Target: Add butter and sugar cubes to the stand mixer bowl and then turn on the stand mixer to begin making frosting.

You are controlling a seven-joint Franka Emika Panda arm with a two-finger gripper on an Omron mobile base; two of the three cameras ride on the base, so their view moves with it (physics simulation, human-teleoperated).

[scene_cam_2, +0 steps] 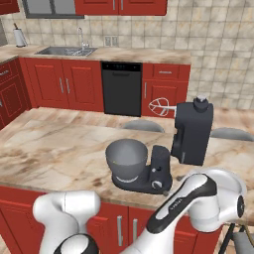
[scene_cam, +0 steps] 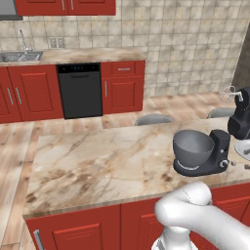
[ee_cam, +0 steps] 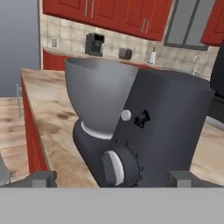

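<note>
The dark stand mixer (scene_cam: pixel 211 157) stands on the island counter with its head (scene_cam_2: pixel 192 133) tilted up and its wire whisk (scene_cam_2: pixel 161 106) raised. The grey stand mixer bowl (scene_cam: pixel 193 146) sits on the mixer's base. In the hand view the stand mixer (ee_cam: pixel 162 127), the stand mixer bowl (ee_cam: pixel 98 94) and the silver knob (ee_cam: pixel 113 168) loom close. My gripper (ee_cam: pixel 113 179) is open, level with the knob, one fingertip on either side of it and nothing held. One tiny brown sugar cube lies right of the base. The butter is out of view.
A white plate (scene_cam: pixel 242 149) lies right of the mixer, partly behind my arm (scene_cam_2: pixel 198 198). Two grey stools (scene_cam_2: pixel 143 125) stand at the island's far side. Red cabinets, a black dishwasher (scene_cam: pixel 79 90) and a sink (scene_cam_2: pixel 67 50) line the back wall.
</note>
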